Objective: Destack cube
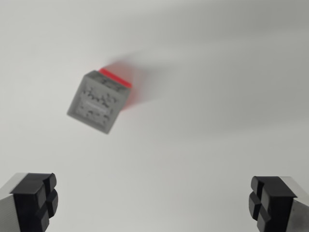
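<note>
Spread wide and gripping nothing: pincer [154, 205], black rubber fingertips [36, 198] showing at the bottom corners of the wrist view, one to the wrist view's left and one to the wrist view's right, a broad stretch of bare white worktop [217, 72] between them. Well ahead, up and toward the wrist view's left of the gap's midline: grey cube [99, 100], speckled top face turned to the camera, seated on a red cube [117, 79] glimpsed only as a thin red band along the far upper edge and down the right side. Seen almost from straight above, so the stack's height hard to read; both blurred, the red one smeared toward the upper right, seemingly from camera motion. Stack set on open worktop, no edge or corner of that surface in frame, nothing else near. Grey cube rotated against the line joining the fingertips, its sides running diagonally rather than square to the pads; no long axis to speak of, being a cube. Stack clear of both pads, nearer the left-hand one. Judged stage: approach, top cube not yet reached, nothing yet lifted. Likely needs for the coming move: a shift forward and to the wrist view's left to centre the gap over the grey cube, a twist of the wrist to face the pads onto two opposite sides, then descent only as far as the upper cube, leaving the red one untouched.
</note>
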Tool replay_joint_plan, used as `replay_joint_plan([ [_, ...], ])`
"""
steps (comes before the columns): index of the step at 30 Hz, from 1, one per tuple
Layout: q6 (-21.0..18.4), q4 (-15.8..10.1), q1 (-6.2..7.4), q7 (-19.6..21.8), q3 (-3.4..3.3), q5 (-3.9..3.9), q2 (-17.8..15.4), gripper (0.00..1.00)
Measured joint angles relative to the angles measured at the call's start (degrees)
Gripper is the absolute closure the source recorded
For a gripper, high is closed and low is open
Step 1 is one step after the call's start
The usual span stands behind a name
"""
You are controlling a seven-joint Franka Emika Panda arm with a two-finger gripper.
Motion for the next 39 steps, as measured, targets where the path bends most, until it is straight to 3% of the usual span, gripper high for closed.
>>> replay_joint_plan([
  [25, 9.5, -3.9, 6.01, 30.2, 0.19, 1.37, 5.7, 0.00],
  [29, 11.1, -4.4, 6.55, 32.0, 0.22, 1.48, 6.8, 0.00],
  [39, 16.3, -5.5, 6.45, 32.1, 0.18, 1.72, 11.0, 0.00],
])
